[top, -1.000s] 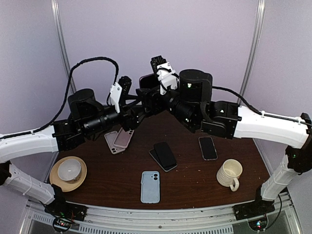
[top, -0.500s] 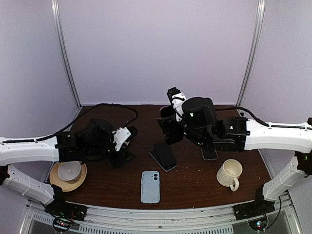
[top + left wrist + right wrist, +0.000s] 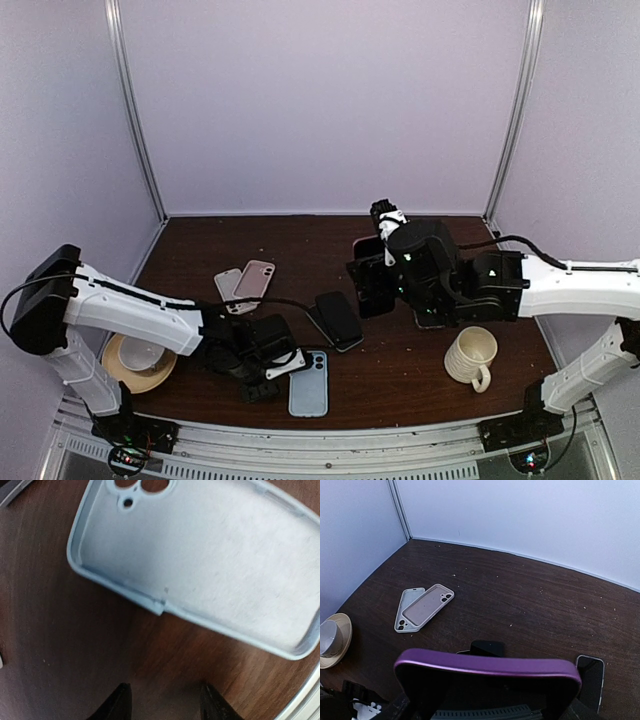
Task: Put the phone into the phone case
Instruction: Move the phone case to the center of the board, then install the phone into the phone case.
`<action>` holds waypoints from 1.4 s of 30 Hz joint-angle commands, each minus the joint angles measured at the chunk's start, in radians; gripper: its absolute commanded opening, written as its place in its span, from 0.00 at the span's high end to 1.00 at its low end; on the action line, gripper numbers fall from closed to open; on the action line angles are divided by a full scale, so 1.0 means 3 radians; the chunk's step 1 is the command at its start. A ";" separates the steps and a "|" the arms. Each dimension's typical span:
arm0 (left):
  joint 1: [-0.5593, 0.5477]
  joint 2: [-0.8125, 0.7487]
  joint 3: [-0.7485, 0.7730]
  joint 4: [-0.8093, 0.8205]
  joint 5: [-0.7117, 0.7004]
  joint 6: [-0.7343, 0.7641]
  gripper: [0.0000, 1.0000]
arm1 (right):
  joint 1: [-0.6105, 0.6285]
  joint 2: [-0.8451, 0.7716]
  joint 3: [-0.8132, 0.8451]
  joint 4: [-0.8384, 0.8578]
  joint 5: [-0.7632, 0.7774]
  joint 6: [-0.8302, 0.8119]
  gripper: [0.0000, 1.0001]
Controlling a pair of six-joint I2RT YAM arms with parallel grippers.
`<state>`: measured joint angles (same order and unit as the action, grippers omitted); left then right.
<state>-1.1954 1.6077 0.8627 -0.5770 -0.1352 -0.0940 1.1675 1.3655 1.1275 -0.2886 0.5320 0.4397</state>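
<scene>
In the left wrist view the light blue phone case (image 3: pixel 200 565) lies open side up on the wooden table, camera holes at the top left. My left gripper (image 3: pixel 166 702) hovers just short of its long edge, open, with only bare wood between the fingers. From above, the left gripper (image 3: pixel 272 382) is low beside the phone case (image 3: pixel 308 383) near the front edge. My right gripper (image 3: pixel 487 705) is shut on the phone (image 3: pixel 487 667), a purple-edged one held crosswise above the table's middle. From above, the right gripper (image 3: pixel 368 272) hangs over the table right of centre.
Two dark phones (image 3: pixel 335 320) lie stacked at the centre, and another phone (image 3: pixel 590 672) lies to the right. A white and a pink case (image 3: pixel 245 282) overlap at the back left. A ribbed mug (image 3: pixel 470 357) stands front right, a cup on a saucer (image 3: pixel 140 355) front left.
Both arms have come down from a raised pose. The left gripper dropped to the table beside the blue case, its jaws narrowing a little. The right arm lowered with the phone still gripped.
</scene>
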 commanded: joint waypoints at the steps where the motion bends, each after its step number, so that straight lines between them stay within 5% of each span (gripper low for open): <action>1: -0.0204 0.0358 0.0266 -0.0115 -0.0032 0.0189 0.50 | 0.0017 -0.0210 -0.0085 0.0035 0.0117 0.0168 0.46; 13: -0.0420 0.0698 0.0810 -0.0162 0.0251 0.0246 0.51 | 0.0050 -0.0266 -0.0112 -0.0130 0.0138 0.0217 0.46; 20: -0.0362 0.0051 0.0835 -0.0236 0.0218 0.0155 0.45 | 0.0076 -0.0261 -0.0076 -0.0353 0.0133 0.0303 0.47; 23: -0.0076 -0.0434 0.0766 -0.0293 0.0289 0.0087 0.31 | 0.0161 -0.0168 0.0003 -0.0416 0.0216 0.0325 0.48; 29: 0.1105 -0.1120 0.0603 -0.0299 0.0314 -0.0290 0.04 | 0.0442 0.0362 0.0314 -0.0365 0.0324 0.0474 0.55; 33: 0.1351 -0.1472 0.0370 -0.0102 -0.0227 -0.0284 0.03 | 0.0596 0.0625 0.0381 -0.0102 0.0335 0.0721 0.60; 36: 0.1381 -0.1616 0.0256 -0.0059 -0.0312 -0.0334 0.02 | 0.0726 0.0888 0.0551 -0.0273 0.0499 0.1072 0.70; 42: 0.1382 -0.1859 0.0192 -0.0063 -0.0407 -0.0322 0.03 | 0.0881 0.1440 0.0847 -0.0497 0.0456 0.1393 0.73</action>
<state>-0.7845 1.1023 0.9363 -0.6373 -0.2020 -0.1791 1.4105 1.7348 1.3186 -0.4061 0.6304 0.7517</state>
